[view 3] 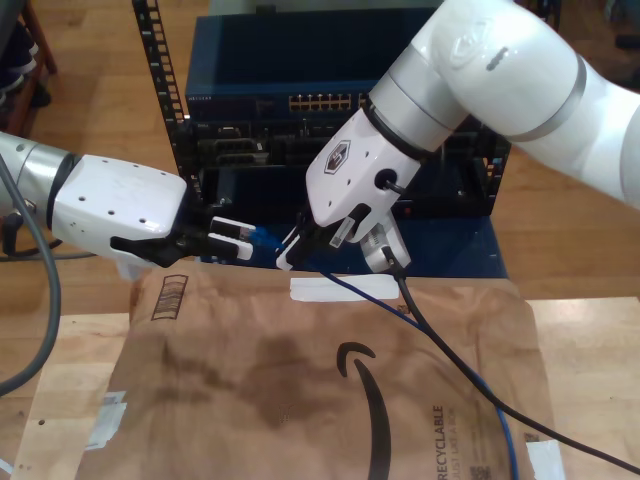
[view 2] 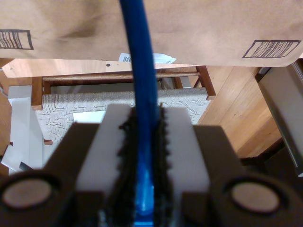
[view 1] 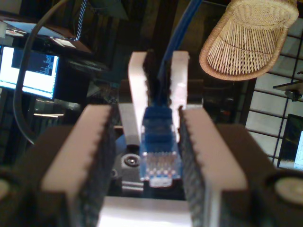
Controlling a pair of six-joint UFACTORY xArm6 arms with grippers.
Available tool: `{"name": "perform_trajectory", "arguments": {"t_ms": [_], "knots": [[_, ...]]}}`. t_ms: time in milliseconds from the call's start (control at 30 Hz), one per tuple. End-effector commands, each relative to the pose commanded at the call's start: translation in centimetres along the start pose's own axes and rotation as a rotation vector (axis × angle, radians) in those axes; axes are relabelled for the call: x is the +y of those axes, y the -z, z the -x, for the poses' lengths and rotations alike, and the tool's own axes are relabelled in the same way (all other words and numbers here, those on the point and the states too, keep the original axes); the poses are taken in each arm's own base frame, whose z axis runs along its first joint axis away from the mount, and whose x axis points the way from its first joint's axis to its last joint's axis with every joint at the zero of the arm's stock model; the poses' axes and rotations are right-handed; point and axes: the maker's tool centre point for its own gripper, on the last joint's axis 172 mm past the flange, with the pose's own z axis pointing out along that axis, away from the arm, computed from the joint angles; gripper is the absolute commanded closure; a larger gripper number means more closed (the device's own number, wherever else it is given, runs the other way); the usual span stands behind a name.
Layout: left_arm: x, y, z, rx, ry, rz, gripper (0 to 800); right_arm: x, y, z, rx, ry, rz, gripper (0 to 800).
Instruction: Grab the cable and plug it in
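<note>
The workspace is a wooden table covered by a sheet of brown paper. A dark equipment rack stands behind the table, with a row of ports near its top. All positions below are given relative to this rack.

**Tool state**
- My second gripper is closed narrowly on the cable. The toothed pads press it from both sides. In the exterior view this gripper hangs in front of the rack's lower half, above the paper.
- My first gripper has the cable's plug between its pads, metal contacts towards the camera. One pad appears to touch the plug. A gap shows at the other, so I cannot tell whether the grip is closed. In the exterior view this gripper is level in front of the rack, tip close to my second gripper.

**Cable position**
- The plug is in front of the rack, between the two grippers and below the ports.
- The rest of the cable trails away from the rack across the paper.

**Progress**
- Done: the cable is lifted and the plug end is controlled.
- Remaining: orient the plug towards the rack, raise it to a port and insert it. The plug is not yet at any port.
</note>
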Motion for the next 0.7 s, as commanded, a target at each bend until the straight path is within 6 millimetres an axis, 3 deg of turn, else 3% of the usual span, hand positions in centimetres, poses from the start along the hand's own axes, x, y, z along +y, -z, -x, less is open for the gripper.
{"name": "perform_trajectory", "arguments": {"t_ms": [700], "knots": [[0.26,0.13,-0.06,0.001,0.002,0.011,618,-0.04,-0.37,-0.27,0.004,-0.005,0.007,762]]}}
